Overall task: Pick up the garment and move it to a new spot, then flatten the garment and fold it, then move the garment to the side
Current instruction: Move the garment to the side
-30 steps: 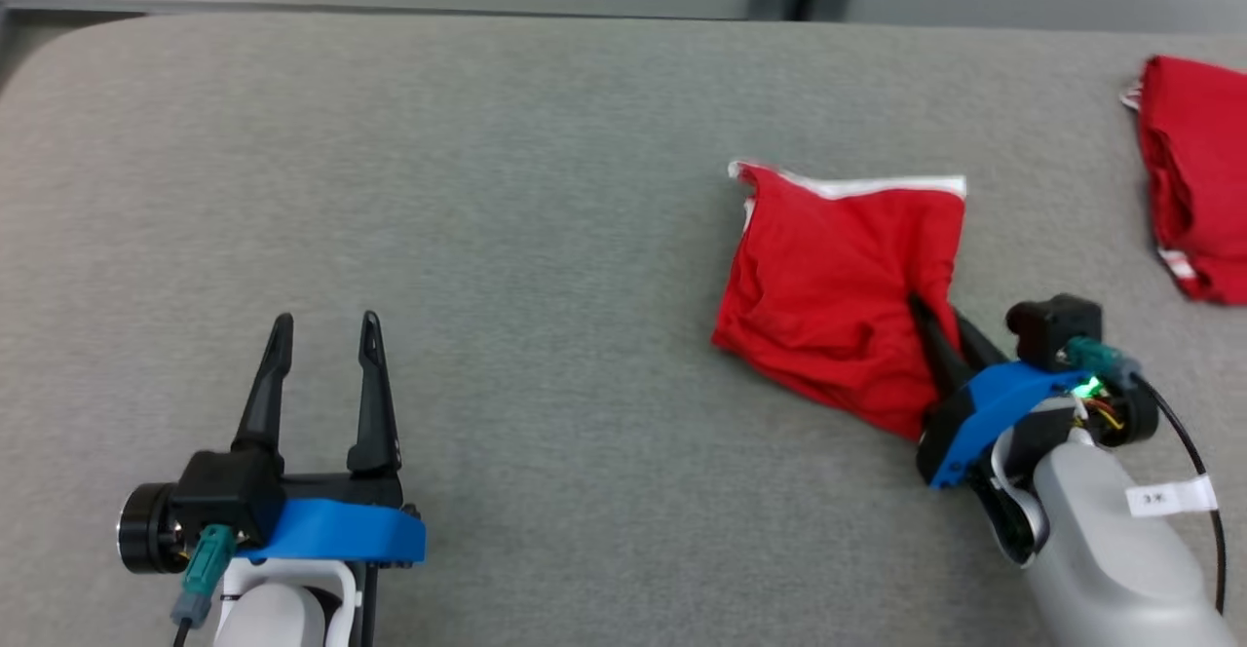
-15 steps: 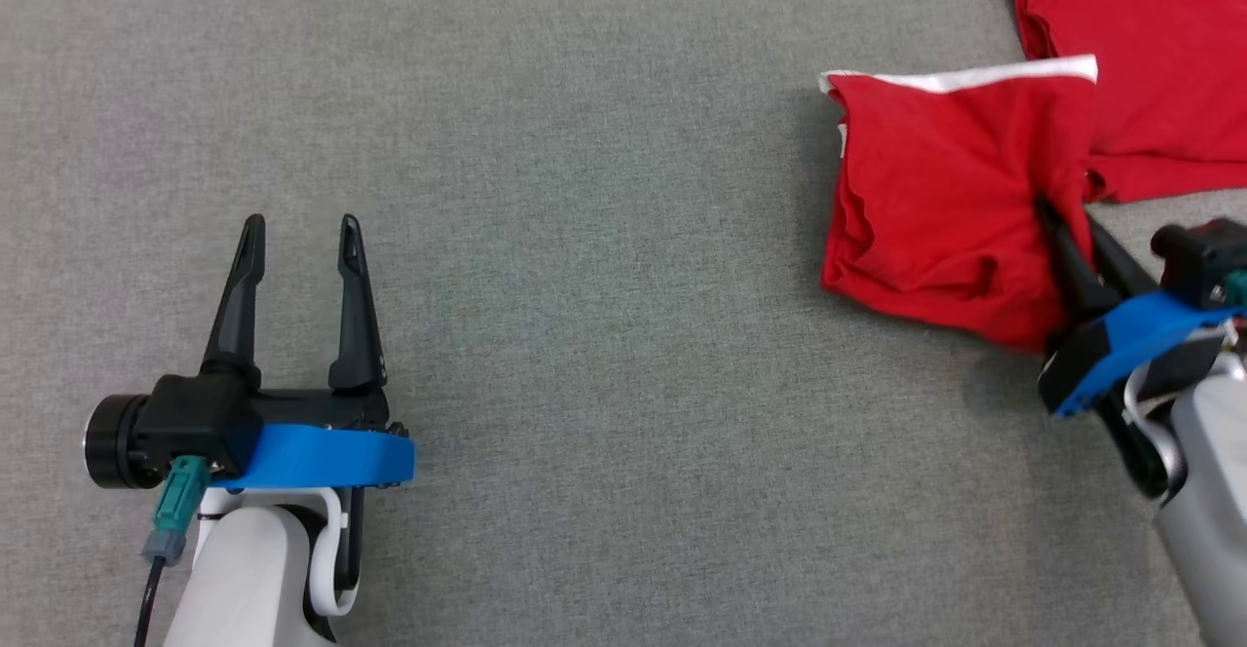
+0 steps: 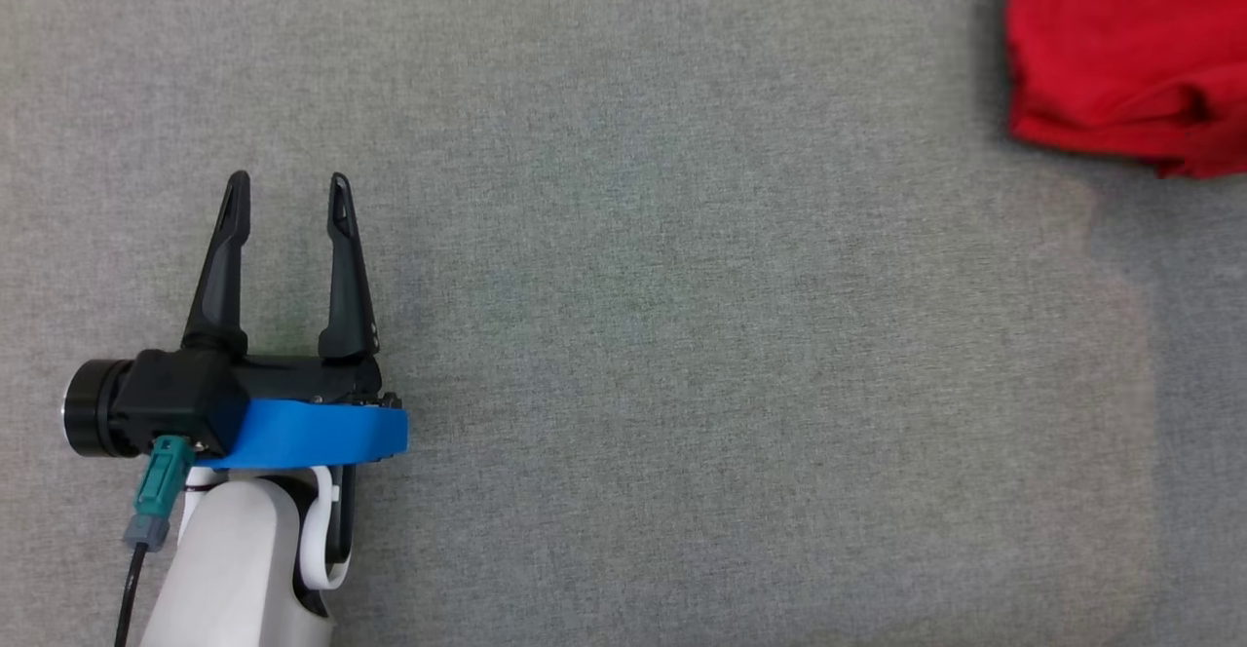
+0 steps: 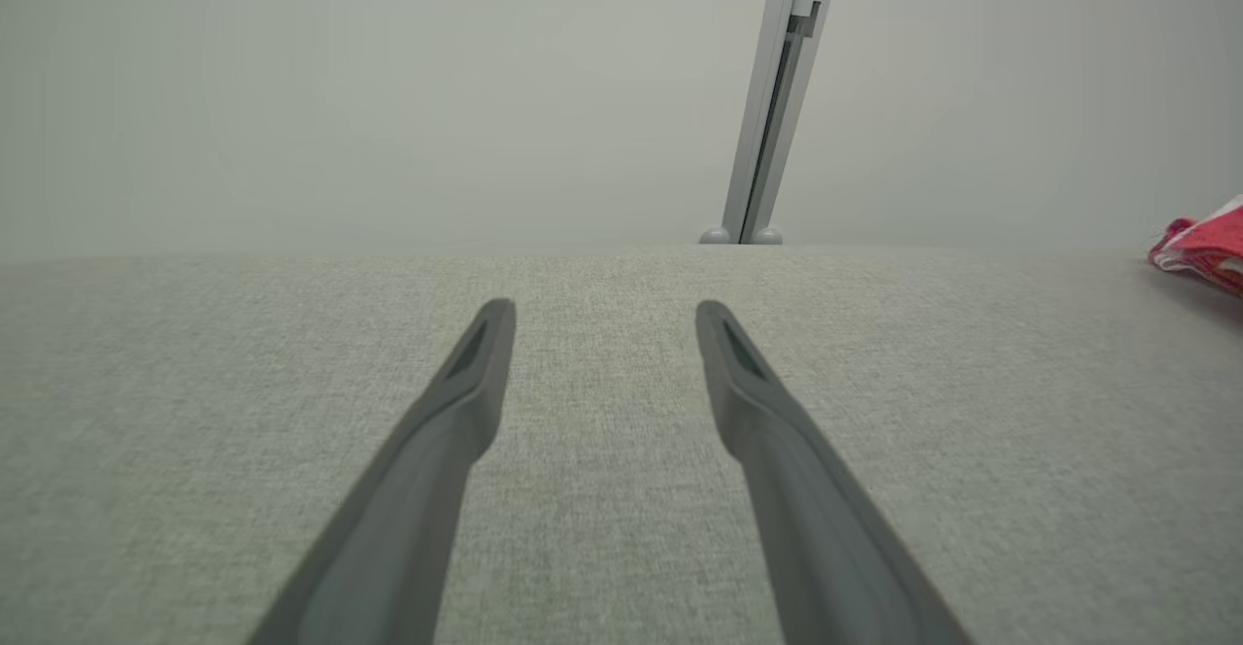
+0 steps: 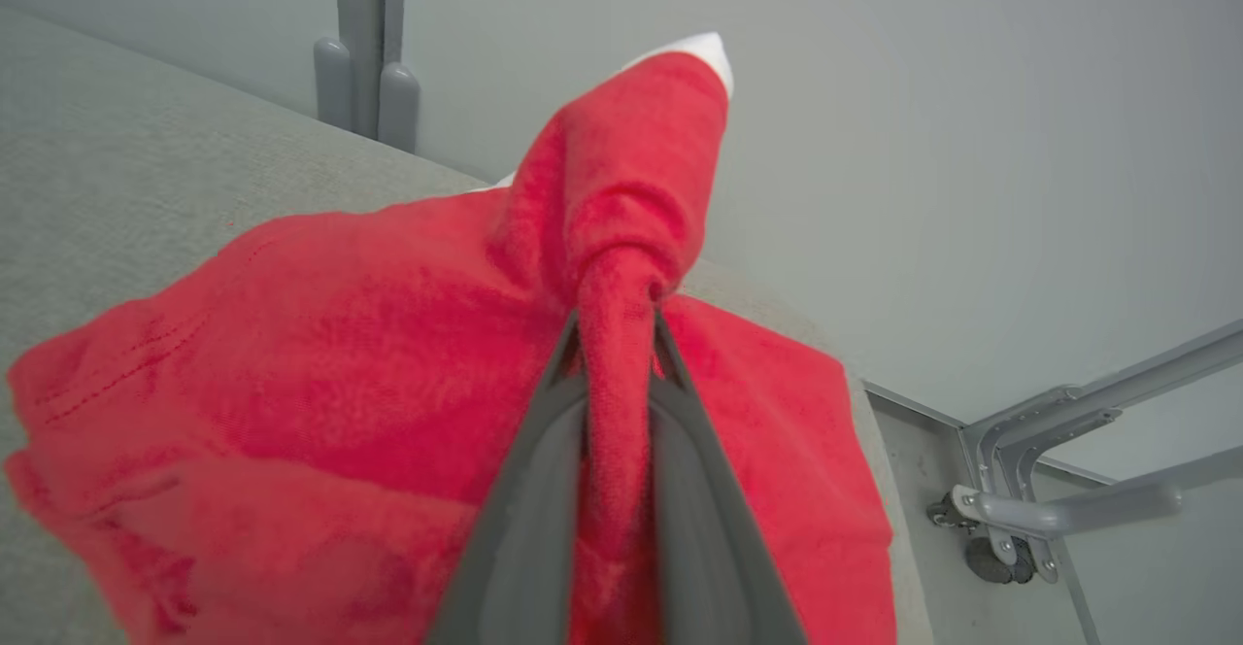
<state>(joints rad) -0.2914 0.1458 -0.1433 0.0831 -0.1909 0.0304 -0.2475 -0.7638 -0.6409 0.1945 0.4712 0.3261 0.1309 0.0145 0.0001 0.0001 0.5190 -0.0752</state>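
Left gripper sat at the lower left of the head view, fingers apart, over the grey table. Red garment lay bunched in the upper right corner, cut by the frame edge; possibly more than one piece there, hard to tell. In the right wrist view, right gripper was clamped on a twisted fold of the garment, white trim topmost, cloth spreading lower left.

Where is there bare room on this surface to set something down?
Free: the grey surface between the left gripper and the red cloth, and ahead of that gripper. Crowded: the head view's upper right corner, by that cloth; the right gripper grips a garment.
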